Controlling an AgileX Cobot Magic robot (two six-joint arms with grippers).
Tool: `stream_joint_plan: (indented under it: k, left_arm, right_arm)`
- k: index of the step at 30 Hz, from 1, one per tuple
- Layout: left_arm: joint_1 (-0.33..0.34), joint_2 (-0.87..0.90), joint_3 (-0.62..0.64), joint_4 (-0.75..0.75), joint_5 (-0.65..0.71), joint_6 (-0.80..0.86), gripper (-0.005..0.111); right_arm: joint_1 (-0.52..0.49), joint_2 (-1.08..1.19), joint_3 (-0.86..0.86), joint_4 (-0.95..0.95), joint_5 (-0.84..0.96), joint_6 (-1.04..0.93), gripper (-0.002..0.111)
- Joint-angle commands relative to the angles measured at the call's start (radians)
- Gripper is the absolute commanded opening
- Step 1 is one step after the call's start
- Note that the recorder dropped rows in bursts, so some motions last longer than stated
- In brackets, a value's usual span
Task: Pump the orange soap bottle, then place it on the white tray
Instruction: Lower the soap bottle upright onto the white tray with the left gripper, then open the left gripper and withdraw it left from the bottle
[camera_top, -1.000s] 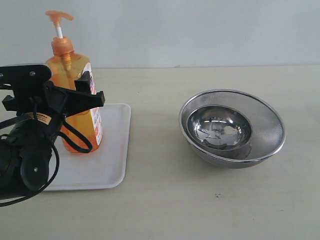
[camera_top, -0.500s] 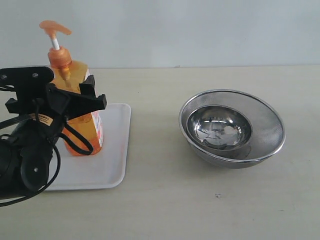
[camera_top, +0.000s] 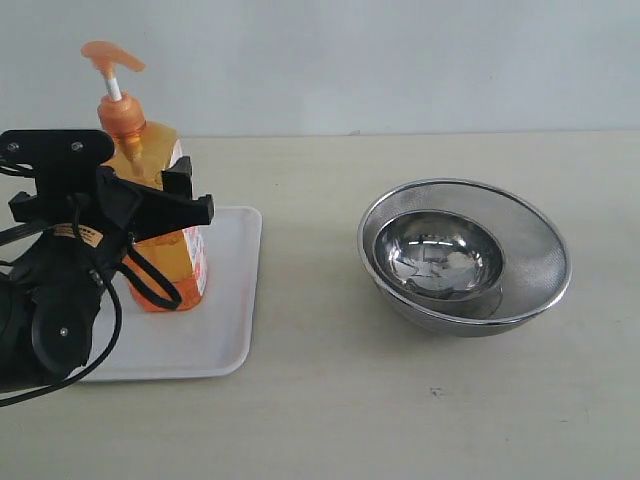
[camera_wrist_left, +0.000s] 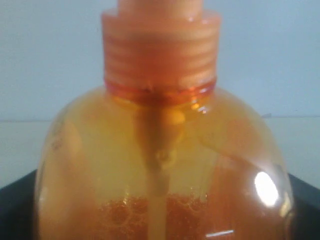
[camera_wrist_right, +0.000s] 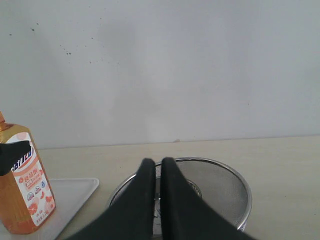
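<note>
Well, the orange soap bottle (camera_top: 160, 262) stands upright on the white tray (camera_top: 225, 300), toward its far edge with its base flat on the tray floor. To my eye the placing half of the job is as good as done. Whether the pumping was seen to I can't say; the pump head (camera_top: 112, 55) sits raised on its white stem.

My left pincer (camera_top: 150, 205) is around the bottle at shoulder height, one jaw on each flank. That is a sensible place to steady something this tall, and it leaves the pump free above. The jaws stand wide, about the breadth of the bottle. Up close the bottle's shoulder fills my view, so I cannot tell whether the pads are pressing on it or have just come clear.

My right pincer (camera_wrist_right: 154, 175) is closed, fingers together on nothing. It hangs above the counter (camera_top: 330, 400) by the steel bowls (camera_top: 465, 255), well apart from the tray and out of the way.
</note>
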Motion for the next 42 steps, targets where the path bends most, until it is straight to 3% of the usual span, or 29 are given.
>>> stream_joint_plan:
  k: [1, 13, 22, 34, 42]
  left_arm:
    - [0.003, -0.015, 0.007, -0.068, 0.021, 0.039, 0.074]
    - [0.003, -0.079, 0.029, -0.047, 0.085, 0.041, 0.074]
    - [0.003, -0.079, 0.029, -0.038, 0.117, 0.082, 0.105]
    - [0.003, -0.109, 0.029, -0.047, 0.238, 0.098, 0.106]
    - [0.003, -0.254, 0.08, -0.047, 0.328, 0.134, 0.105]
  right_arm:
    - [-0.007, -0.005, -0.001, -0.004, -0.001, -0.003, 0.0]
    - [-0.007, -0.005, -0.001, 0.029, 0.015, -0.003, 0.0]
    - [-0.007, -0.005, -0.001, 0.029, 0.015, -0.003, 0.0]
    - [-0.007, -0.005, -0.001, 0.029, 0.015, -0.003, 0.0]
    - [-0.007, -0.005, -0.001, 0.029, 0.015, -0.003, 0.0]
